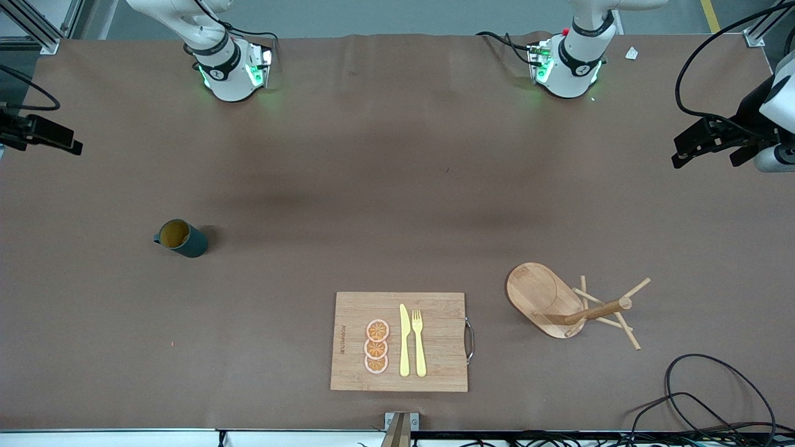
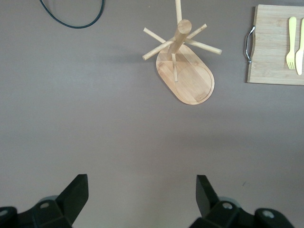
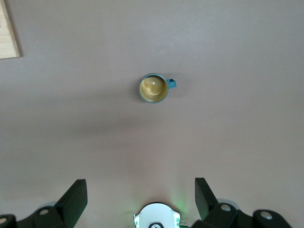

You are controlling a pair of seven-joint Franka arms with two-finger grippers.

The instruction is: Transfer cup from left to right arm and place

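The cup (image 1: 181, 238) is a small dark teal mug with a tan-yellow inside. It stands upright on the brown table toward the right arm's end, alone. It also shows in the right wrist view (image 3: 153, 88), seen from high above. My right gripper (image 3: 141, 185) is open and empty, high over the table, well away from the cup. My left gripper (image 2: 142, 183) is open and empty, high over bare table near the mug tree (image 2: 187, 76). The cup is not in the left wrist view.
A wooden cutting board (image 1: 438, 347) with a yellow knife (image 1: 404, 341), a yellow fork (image 1: 418, 341) and orange slices (image 1: 376, 346) lies near the front edge. A wooden mug tree (image 1: 546, 301) stands toward the left arm's end. Cables (image 1: 702, 397) lie at that front corner.
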